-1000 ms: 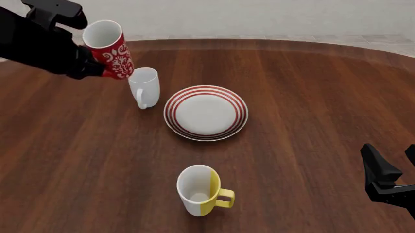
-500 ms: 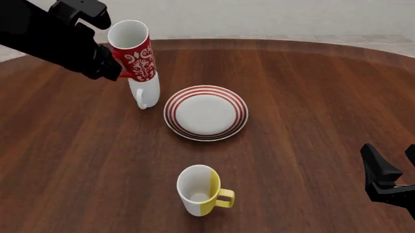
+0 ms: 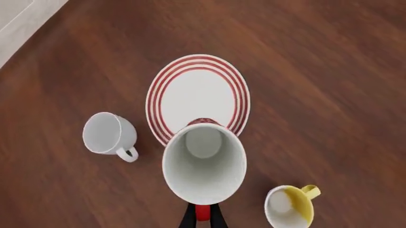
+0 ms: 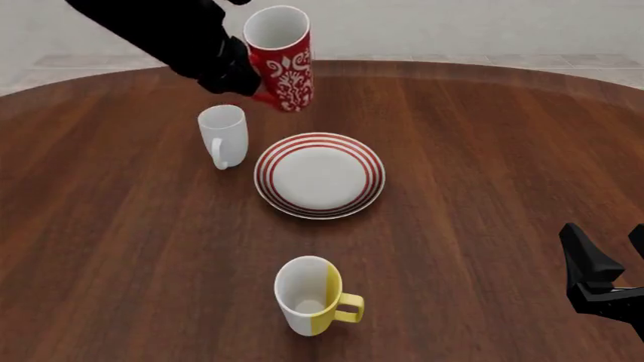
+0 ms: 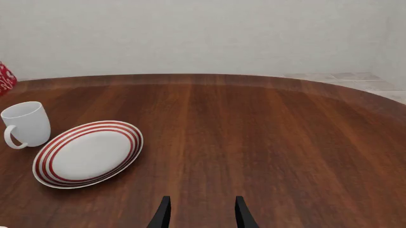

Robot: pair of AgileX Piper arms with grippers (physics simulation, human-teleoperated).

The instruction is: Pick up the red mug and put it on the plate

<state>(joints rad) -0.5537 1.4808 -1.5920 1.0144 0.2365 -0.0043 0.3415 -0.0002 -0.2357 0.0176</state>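
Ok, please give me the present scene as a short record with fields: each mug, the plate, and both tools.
red mug: held in the air by its handle, upright, beyond the plate's far-left rim
left tool: shut on the red mug's handle
right tool: open, holds nothing, low over the table at the near right
plate: on the table, nothing on it
white mug: stands left of the plate
white-and-yellow mug: stands nearer than the plate, handle to the right

The front view looks forward and down over the whole desk [image 4: 473, 151] from the arms' side. The left wrist view looks almost straight down from high up, the right wrist view low and level across the desk. All three share the plate [image 4: 320, 175] [image 3: 198, 97] [image 5: 88, 154].
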